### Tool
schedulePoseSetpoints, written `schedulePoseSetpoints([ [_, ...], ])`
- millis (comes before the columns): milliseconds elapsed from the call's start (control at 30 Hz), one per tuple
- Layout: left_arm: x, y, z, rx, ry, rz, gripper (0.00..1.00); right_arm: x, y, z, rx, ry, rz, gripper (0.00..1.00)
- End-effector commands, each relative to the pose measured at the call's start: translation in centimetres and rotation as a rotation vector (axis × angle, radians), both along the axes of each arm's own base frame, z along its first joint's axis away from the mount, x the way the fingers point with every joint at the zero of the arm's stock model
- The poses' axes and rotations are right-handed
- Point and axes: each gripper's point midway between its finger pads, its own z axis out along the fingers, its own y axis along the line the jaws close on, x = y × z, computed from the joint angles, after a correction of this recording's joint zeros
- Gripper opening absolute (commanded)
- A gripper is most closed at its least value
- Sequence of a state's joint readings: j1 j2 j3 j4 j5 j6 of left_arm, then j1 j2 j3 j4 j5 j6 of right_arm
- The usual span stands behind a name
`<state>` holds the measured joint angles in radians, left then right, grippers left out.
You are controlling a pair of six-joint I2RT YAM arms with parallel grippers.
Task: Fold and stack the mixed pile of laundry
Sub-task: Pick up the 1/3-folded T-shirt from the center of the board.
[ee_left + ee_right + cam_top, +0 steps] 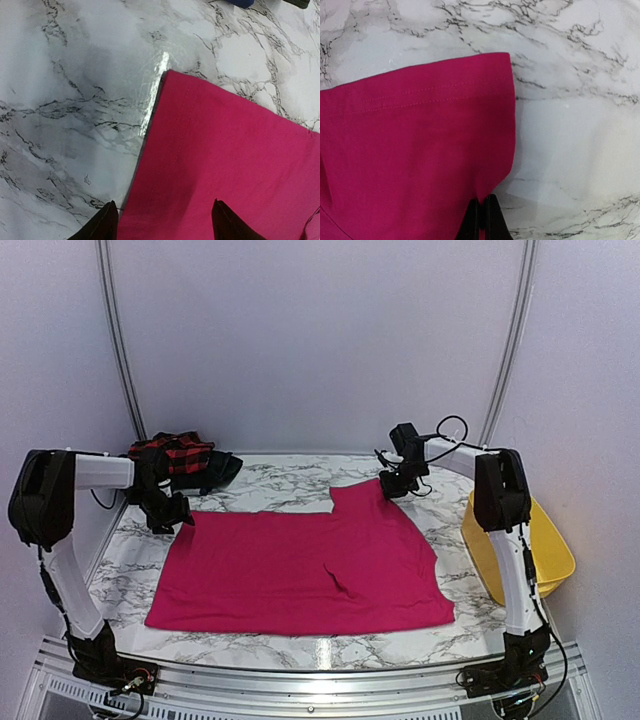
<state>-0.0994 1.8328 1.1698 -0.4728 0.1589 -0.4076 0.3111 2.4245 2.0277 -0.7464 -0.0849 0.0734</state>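
Note:
The plain magenta-pink garment [300,570] lies spread flat across the marble table. My left gripper [178,512] is down at its far left corner. In the left wrist view the gripper [165,220] is open, with one dark finger [102,225] over bare marble and the other on the pink cloth [225,150]. My right gripper [395,485] is at the far right corner. In the right wrist view the gripper [484,212] is shut, pinching the side edge of the pink cloth [420,140]. A red-and-black checked garment [172,452] and a dark plaid one [215,472] lie bunched at the back left.
A yellow plastic tub [550,540] stands off the table's right edge beside the right arm. Bare marble [280,485] shows behind the pink garment and along the front edge. White walls close in the back and sides.

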Motion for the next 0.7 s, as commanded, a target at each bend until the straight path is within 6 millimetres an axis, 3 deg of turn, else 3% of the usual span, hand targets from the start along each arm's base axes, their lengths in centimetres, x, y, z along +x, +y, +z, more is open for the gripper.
schedulePoseSetpoints([
  [0, 2.6, 0.3, 1.0, 0.035, -0.075, -0.042, 0.63, 0.5, -0.3, -3.2, -0.011, 0.059, 0.038, 0.00],
  [167, 4.1, 1.4, 0.8, 0.052, -0.110, -0.033, 0.55, 1.8, 0.3, -2.2, 0.022, 0.029, 0.049, 0.00],
  [467, 6.5, 0.9, -0.3, 0.046, -0.168, -0.083, 0.47, 1.5, 0.8, -1.9, 0.050, 0.029, 0.065, 0.00],
  [667, 7.1, -0.1, -1.5, 0.005, -0.148, -0.110, 0.40, 1.5, 0.6, -2.1, 0.063, 0.038, 0.054, 0.00],
])
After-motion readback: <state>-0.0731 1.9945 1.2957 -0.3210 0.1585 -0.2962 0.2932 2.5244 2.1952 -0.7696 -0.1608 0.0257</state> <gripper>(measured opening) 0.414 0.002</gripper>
